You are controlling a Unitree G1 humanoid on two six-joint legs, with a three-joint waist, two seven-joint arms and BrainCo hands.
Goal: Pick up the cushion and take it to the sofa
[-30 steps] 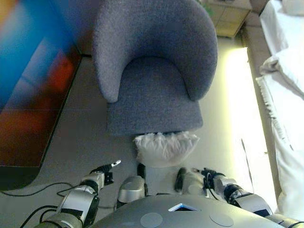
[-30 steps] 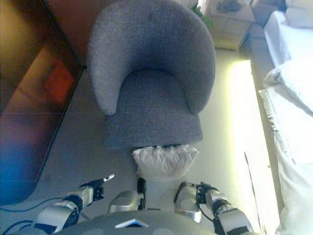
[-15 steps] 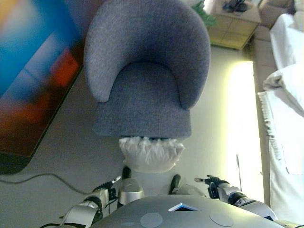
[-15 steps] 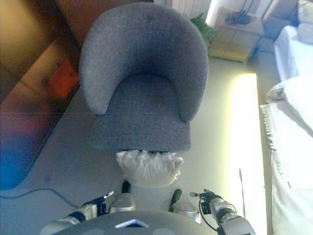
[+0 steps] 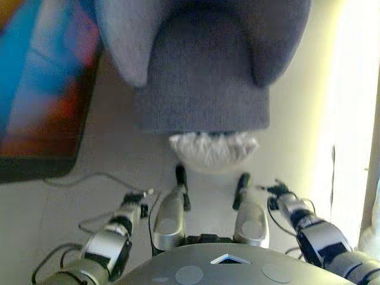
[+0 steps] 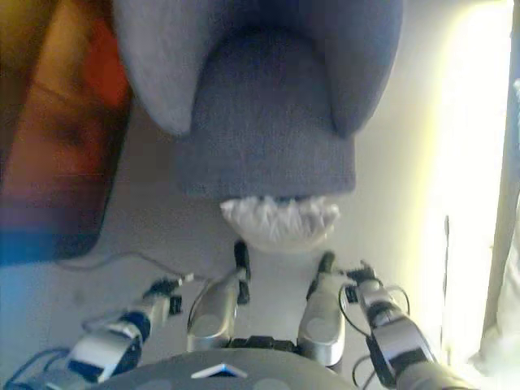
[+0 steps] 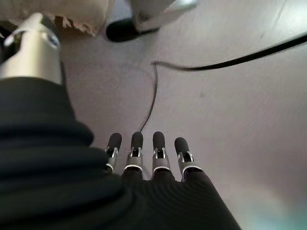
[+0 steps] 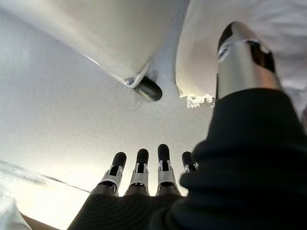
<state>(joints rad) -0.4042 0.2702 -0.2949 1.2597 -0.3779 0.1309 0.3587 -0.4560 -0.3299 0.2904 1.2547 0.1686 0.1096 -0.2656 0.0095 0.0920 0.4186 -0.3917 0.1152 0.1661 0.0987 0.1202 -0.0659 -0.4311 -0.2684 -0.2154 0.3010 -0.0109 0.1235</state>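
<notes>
A white cushion (image 5: 214, 148) with a frilled edge lies on the floor against the front of a grey upholstered armchair (image 5: 202, 77). It also shows in the right eye view (image 6: 280, 221). My left hand (image 5: 139, 199) hangs low to the left of and short of the cushion, with its fingers (image 7: 144, 146) straight over bare floor, open and empty. My right hand (image 5: 276, 193) hangs low to the cushion's right, with its fingers (image 8: 144, 165) straight, open and empty. Neither hand touches the cushion, whose edge shows in both wrist views (image 7: 72, 14) (image 8: 196, 62).
A large dark glossy panel (image 5: 35, 89) stands on the floor at the left. White bedding (image 6: 508, 309) lies at the right edge, past a bright strip of sunlit floor (image 5: 350, 119).
The whole picture has shifted: the camera has tilted down and closer, cutting off the chair's back. The cushion stays at the chair's front. Both hands stay open on either side.
</notes>
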